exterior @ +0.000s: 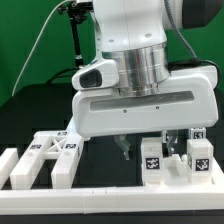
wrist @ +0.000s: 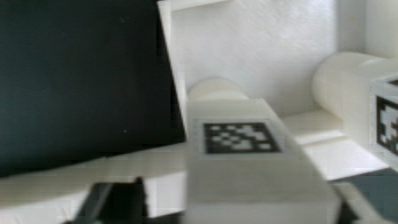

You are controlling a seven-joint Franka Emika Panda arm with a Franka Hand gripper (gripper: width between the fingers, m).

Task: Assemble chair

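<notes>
as the claw (wrist: 238, 204) straddles a tagged chair bar (wrist: 240, 140) w/ jaws apart, can't tell if it's gripped.

I read chair parts (exterior: 55, 165) matte white, each with black-and-white square tag (wrist: 240, 137). Table (exterior: 100, 160) black. Backdrop (exterior: 25, 40) green. Arm (exterior: 140, 105) white, its wrist band silver-grey.

We read no words, numbers or brand names anywhere. We see only black-and-white square coded tags (wrist: 240, 137) on the matte white blocky chair parts (exterior: 152, 175), at five and eight o'clock in the exterior view.
</notes>
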